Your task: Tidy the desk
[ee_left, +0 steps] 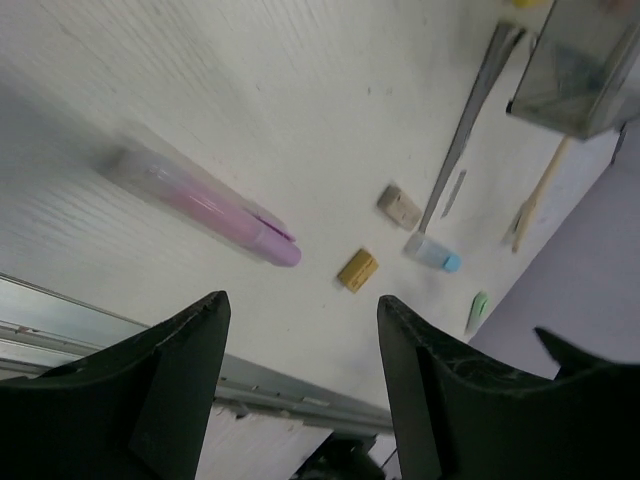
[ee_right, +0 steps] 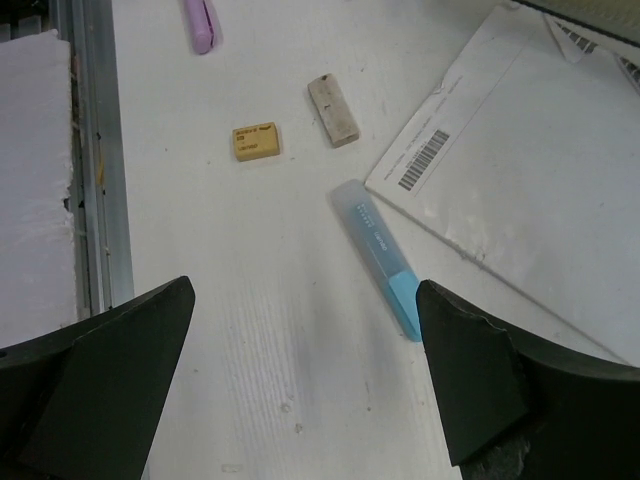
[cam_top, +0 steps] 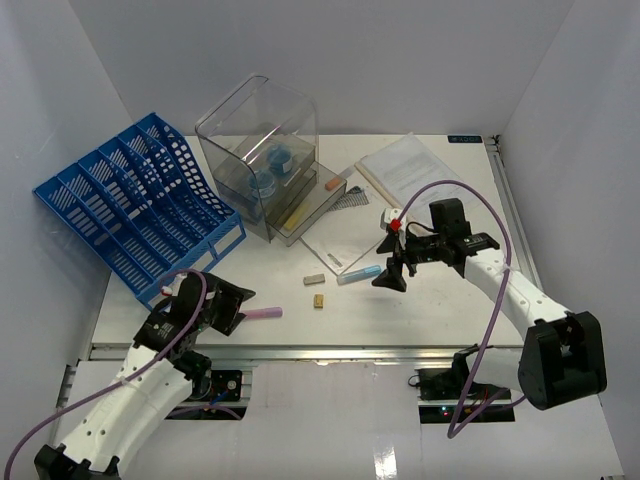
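Top view: the desk [cam_top: 440,310] fills the middle of the frame. The left gripper [cam_top: 235,305] hangs near its near-left corner, just beside a pink highlighter [cam_top: 265,313]. The right gripper [cam_top: 393,275] hovers mid-desk over a blue highlighter [cam_top: 358,274].

Left wrist view: the jaws are wide and empty. The pink highlighter lies slanted ahead, so squaring the fingers across its barrel before descending looks wise.

Right wrist view: the jaws are wide and empty. The barcode shows on the sheet [ee_right: 500,180] beside the blue highlighter.

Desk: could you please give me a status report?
Left hand open, right hand open. Desk cluttered: pink highlighter, blue highlighter, yellow eraser, tan eraser. Nothing blocking.
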Available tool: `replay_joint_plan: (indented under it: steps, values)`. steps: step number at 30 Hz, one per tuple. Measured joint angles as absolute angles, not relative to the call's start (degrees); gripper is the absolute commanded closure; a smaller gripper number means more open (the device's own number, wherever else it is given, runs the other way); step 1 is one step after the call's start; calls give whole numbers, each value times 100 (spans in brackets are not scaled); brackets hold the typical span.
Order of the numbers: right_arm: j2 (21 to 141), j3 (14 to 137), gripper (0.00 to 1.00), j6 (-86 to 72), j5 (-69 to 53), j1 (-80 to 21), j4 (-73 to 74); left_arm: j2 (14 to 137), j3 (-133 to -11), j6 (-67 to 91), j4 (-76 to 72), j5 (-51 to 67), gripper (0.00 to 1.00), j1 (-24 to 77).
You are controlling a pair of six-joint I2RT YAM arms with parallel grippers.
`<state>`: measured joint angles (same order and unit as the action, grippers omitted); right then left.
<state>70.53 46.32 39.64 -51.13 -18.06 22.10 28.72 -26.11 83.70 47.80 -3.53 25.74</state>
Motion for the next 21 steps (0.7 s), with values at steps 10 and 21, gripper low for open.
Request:
replay_joint_plan:
  steps: [10,21]
  values:
    - [6800,4272,3,3565,-5110,-1734,1757,5239,-3054,9047,4690,-606,31,2574]
    - [6657,4136,3,3461,-5157,-1410,1610,6153,-3079,9054,4471,-410,38,2574]
